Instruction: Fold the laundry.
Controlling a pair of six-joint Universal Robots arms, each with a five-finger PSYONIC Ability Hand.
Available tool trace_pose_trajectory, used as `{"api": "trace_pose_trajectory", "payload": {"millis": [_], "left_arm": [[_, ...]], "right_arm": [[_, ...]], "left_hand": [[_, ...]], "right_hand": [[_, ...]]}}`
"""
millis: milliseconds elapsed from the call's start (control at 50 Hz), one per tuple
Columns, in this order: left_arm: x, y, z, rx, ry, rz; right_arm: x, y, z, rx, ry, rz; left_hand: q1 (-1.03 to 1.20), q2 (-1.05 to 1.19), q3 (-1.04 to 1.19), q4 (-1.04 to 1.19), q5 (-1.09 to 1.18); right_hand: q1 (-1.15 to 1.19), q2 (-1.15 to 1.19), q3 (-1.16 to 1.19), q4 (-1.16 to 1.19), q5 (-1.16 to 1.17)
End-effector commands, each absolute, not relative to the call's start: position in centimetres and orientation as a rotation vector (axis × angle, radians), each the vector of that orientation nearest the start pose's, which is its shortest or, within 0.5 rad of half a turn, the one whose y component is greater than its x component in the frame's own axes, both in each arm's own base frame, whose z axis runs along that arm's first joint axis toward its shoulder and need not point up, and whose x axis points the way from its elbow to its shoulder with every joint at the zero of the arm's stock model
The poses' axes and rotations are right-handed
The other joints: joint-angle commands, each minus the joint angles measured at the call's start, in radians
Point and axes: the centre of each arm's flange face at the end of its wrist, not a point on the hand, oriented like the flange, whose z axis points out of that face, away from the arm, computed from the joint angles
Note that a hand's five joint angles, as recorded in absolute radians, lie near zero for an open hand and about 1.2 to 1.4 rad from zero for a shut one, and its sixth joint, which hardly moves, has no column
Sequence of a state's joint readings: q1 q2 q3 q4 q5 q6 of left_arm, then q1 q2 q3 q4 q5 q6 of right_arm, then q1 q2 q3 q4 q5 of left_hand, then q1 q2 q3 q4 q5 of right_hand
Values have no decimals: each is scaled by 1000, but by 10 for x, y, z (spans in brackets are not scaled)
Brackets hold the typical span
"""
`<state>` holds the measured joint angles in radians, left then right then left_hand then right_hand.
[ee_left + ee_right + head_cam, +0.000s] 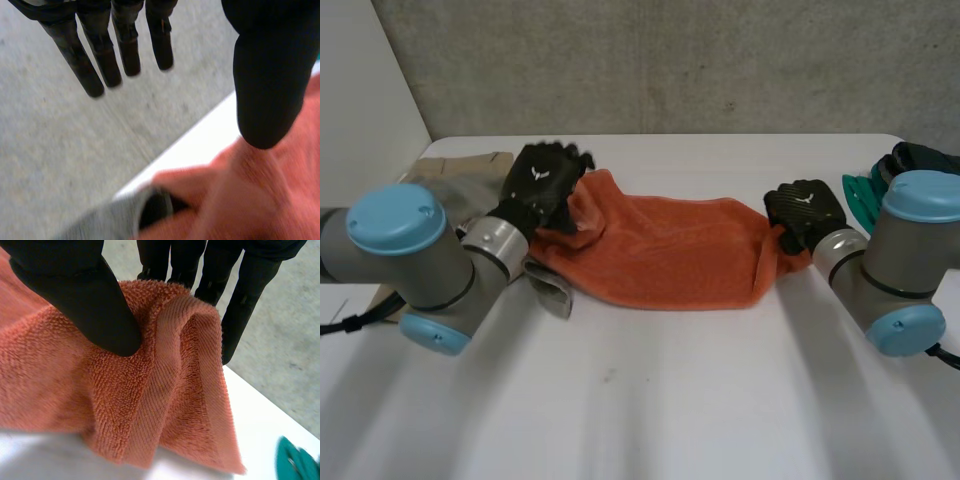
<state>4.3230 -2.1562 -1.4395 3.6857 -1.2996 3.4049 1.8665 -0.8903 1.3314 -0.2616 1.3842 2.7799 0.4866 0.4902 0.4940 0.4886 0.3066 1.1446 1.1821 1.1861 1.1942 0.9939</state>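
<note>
The orange towel (660,250) lies across the middle of the white desk (650,400), drawn out into a slack, rumpled band between the 2 hands.

At the towel's right end the right hand (805,210) has a firm pinch. Its thumb (95,305) presses the bunched hem against the fingers behind it. At the towel's far left corner the left hand (542,185) hovers over the cloth, gripping nothing. Its fingers (95,65) are straight and held well away from its thumb (270,85). The thumb tip sits right at the terry, though I cannot tell if it touches.

To my eye this is the taking-hold step, with only 1 end secured and no fold made yet. The next move calls for the left hand to close on its corner. After that, both hands can lift the towel taut and square it, or bring the ends together.

A grey cloth (550,292) lies just against the towel's near left edge, so the left hand should pinch towel alone. Beige cloths (455,175) sit beyond the towel's left end, and a teal thing (863,190) lies past its right end.
</note>
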Motion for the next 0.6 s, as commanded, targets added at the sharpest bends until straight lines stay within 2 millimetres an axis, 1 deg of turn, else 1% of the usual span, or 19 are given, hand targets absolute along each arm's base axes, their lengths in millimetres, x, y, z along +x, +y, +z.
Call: {"api": "trace_pose_trajectory", "payload": {"millis": [20, 80, 120, 160, 180, 240, 260, 320, 340, 400, 440, 500, 540, 560, 600], "left_arm": [[-299, -333, 231, 962, 2098, -2532], [-288, -344, 238, 907, 2138, -2477], [-277, -356, 245, 864, 2178, -2418], [-267, -366, 247, 833, 2211, -2364], [-259, -376, 250, 812, 2241, -2312], [-246, -392, 245, 789, 2287, -2213], [-238, -403, 239, 790, 2312, -2147], [-229, -418, 227, 809, 2327, -2062], [-226, -426, 219, 833, 2322, -2017], [-225, -436, 203, 888, 2313, -1963], [-227, -443, 189, 955, 2284, -1929], [-231, -452, 177, 1035, 2206, -1923], [-234, -455, 174, 1067, 2163, -1926], [-236, -457, 170, 1093, 2130, -1922], [-239, -459, 167, 1117, 2100, -1914]], "right_arm": [[274, -353, 151, -925, 2107, -1938], [273, -354, 152, -924, 2107, -1941], [273, -355, 153, -922, 2106, -1945], [273, -355, 153, -919, 2107, -1949], [273, -355, 153, -919, 2107, -1949], [272, -356, 153, -921, 2108, -1947], [272, -356, 152, -923, 2109, -1946], [272, -355, 152, -925, 2109, -1947], [273, -355, 152, -929, 2109, -1945], [274, -354, 151, -939, 2109, -1943], [274, -354, 151, -949, 2109, -1947], [274, -353, 149, -966, 2111, -1946], [274, -353, 149, -977, 2110, -1947], [274, -353, 148, -987, 2111, -1949], [274, -352, 148, -997, 2110, -1952]], "left_hand": [[-258, -262, -266, -260, -253], [-299, -303, -307, -301, -294], [-312, -316, -319, -314, -307], [-312, -316, -319, -314, -307], [-312, -316, -319, -314, -307], [-312, -316, -319, -314, -307], [-312, -316, -319, -314, -307], [-312, -316, -319, -314, -307], [-311, -315, -319, -313, -306], [-308, -312, -316, -310, -303], [-288, -292, -295, -290, -282], [-229, -233, -237, -231, -224], [-124, -128, -131, -126, -119], [7, 4, 0, 5, 13], [178, 174, 171, 176, 183]], "right_hand": [[252, 214, 210, 202, 228], [252, 214, 210, 202, 228], [252, 214, 210, 202, 228], [252, 214, 210, 202, 228], [252, 214, 210, 202, 228], [252, 214, 210, 202, 228], [252, 214, 210, 202, 228], [252, 214, 210, 202, 228], [252, 214, 210, 202, 228], [252, 214, 210, 202, 228], [252, 214, 210, 202, 228], [252, 214, 210, 202, 228], [252, 214, 210, 202, 228], [252, 214, 210, 202, 228], [252, 214, 210, 202, 228]]}}
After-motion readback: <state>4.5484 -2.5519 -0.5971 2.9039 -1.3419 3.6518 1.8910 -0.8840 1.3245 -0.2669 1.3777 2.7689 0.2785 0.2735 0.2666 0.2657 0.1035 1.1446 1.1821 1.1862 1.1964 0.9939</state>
